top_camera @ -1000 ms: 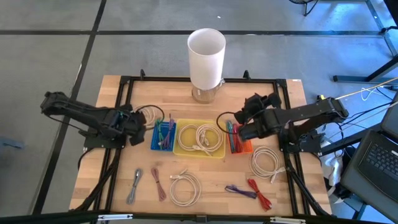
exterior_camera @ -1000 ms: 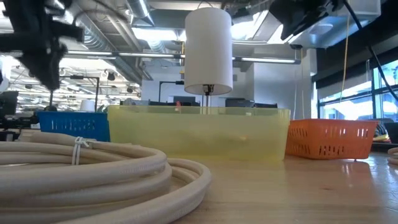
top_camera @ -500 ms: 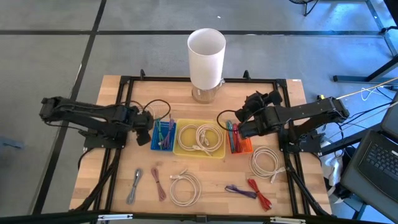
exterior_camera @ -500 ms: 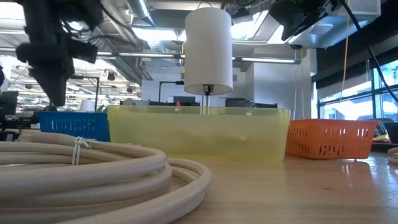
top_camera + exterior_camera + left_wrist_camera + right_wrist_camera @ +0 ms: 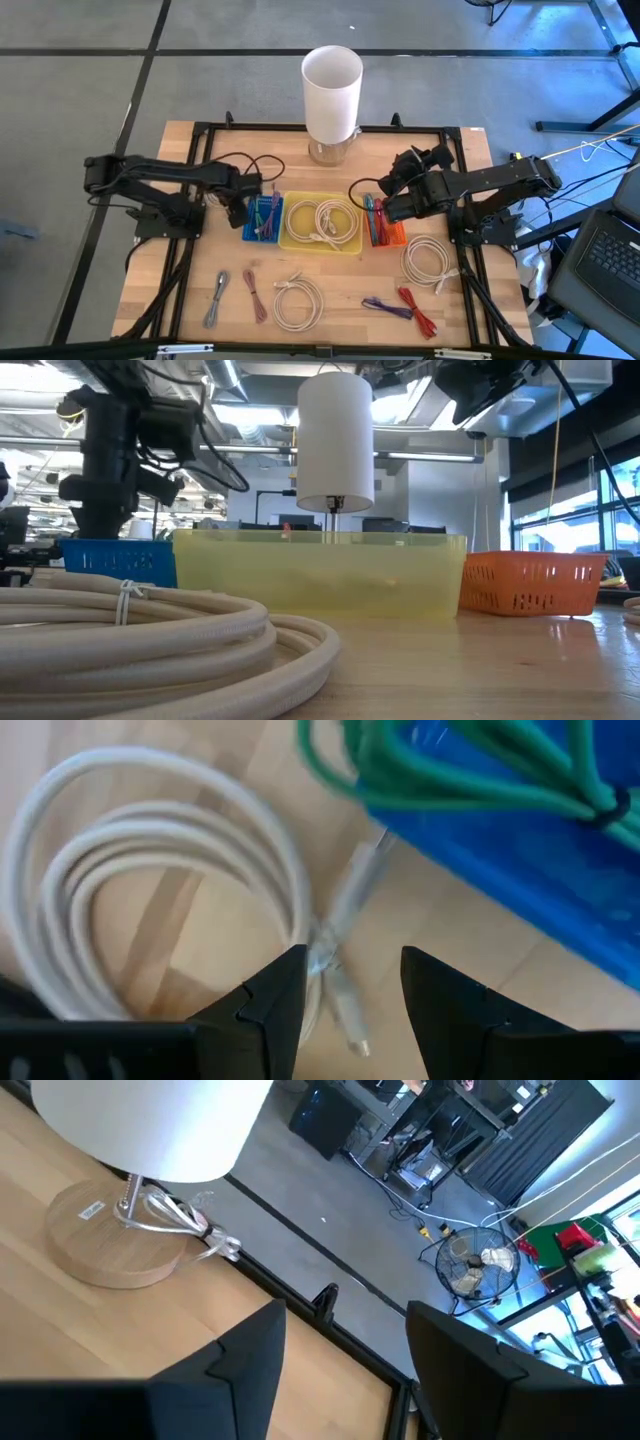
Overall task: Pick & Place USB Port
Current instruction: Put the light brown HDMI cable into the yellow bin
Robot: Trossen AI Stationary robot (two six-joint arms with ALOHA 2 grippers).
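Beside the blue bin point(image 5: 520, 870), the left gripper point(image 5: 345, 1010) stands apart over a blurred, partly cut-off white cable point(image 5: 150, 920).

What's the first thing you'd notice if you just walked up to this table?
The tall white lamp at the table's far edge, standing over everything. Then three bright bins in a row at the middle: blue, yellow and orange. The left pincer hangs open over a coiled white cable beside the blue bin.

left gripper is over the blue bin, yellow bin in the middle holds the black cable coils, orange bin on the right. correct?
One slip: the cable coils in the yellow bin are white, not black, as the high view shows. The rest holds: left gripper is at the blue bin, and the orange bin is on the right.
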